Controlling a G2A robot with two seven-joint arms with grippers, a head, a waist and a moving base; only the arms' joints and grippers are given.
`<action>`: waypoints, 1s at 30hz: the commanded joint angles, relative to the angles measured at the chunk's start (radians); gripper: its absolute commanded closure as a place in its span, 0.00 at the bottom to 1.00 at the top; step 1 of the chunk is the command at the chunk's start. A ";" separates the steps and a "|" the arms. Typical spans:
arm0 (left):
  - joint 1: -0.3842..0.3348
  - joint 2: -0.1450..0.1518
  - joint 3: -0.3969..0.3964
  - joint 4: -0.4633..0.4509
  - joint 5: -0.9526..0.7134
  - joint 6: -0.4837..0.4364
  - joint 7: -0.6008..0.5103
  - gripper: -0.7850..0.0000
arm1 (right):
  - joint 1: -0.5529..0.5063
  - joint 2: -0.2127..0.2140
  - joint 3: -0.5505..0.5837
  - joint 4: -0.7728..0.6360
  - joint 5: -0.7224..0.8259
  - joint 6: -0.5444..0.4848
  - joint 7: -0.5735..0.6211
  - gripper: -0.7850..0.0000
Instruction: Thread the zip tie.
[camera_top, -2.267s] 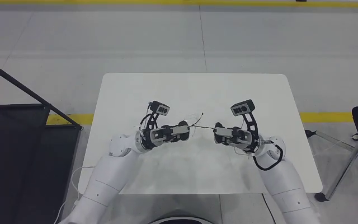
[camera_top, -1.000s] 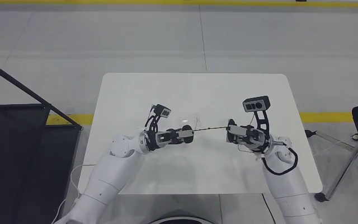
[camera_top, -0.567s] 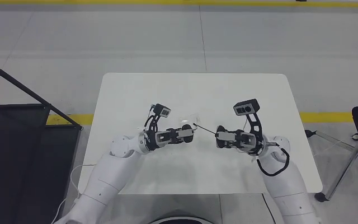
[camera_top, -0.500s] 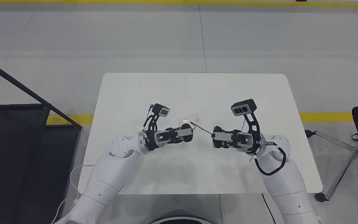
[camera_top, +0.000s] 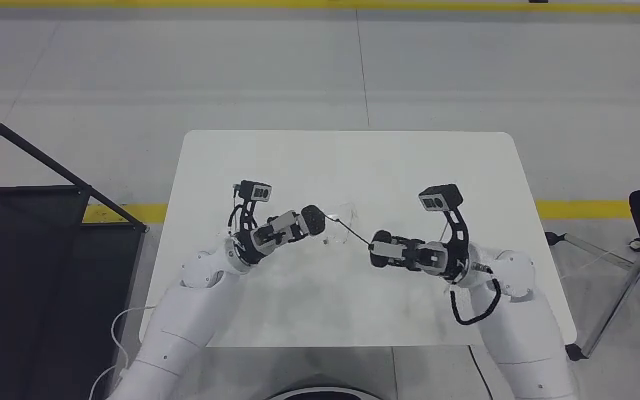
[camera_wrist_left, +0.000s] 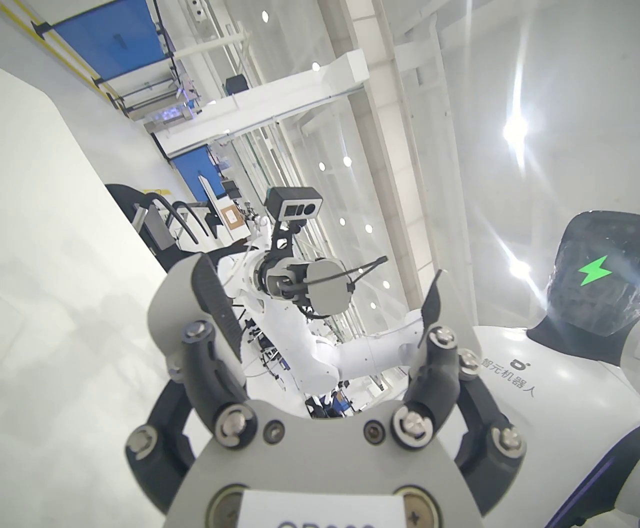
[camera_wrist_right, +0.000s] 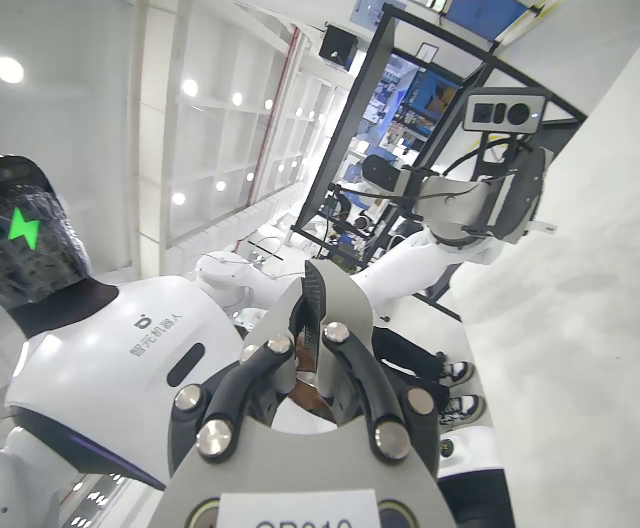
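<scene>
A thin black zip tie (camera_top: 351, 230) hangs in the air above the middle of the white table (camera_top: 450, 170). My right gripper (camera_top: 378, 248) is shut on one end of it. The rest sticks out toward my left gripper (camera_top: 314, 218). In the left wrist view, my left gripper (camera_wrist_left: 320, 272) is open with nothing between its fingers (camera_wrist_left: 215, 300). Beyond it the zip tie (camera_wrist_left: 363, 272) lies bent across the right gripper's front. In the right wrist view, my right gripper (camera_wrist_right: 311, 280) has its pads pressed together, and the strap between them is hidden.
A black frame (camera_top: 50, 190) with a dark panel stands off the table's left edge. A yellow line (camera_top: 585, 208) runs along the floor on both sides of the table. The tabletop around both arms is bare white.
My left gripper has let go of the zip tie, opened and drawn back to the left. My right gripper has shifted left and keeps hold of the tie.
</scene>
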 joint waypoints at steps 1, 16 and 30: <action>0.011 0.002 -0.012 -0.010 0.020 -0.014 0.023 0.00 | -0.031 0.007 0.021 -0.055 -0.099 -0.016 -0.034 1.00; 0.043 0.007 -0.038 -0.044 0.029 0.021 0.110 0.00 | -0.122 0.020 0.065 -0.185 -0.337 -0.012 -0.183 1.00; 0.093 0.011 -0.075 -0.139 0.296 0.027 0.373 0.00 | -0.138 0.034 -0.025 -0.364 -0.906 0.094 -0.283 1.00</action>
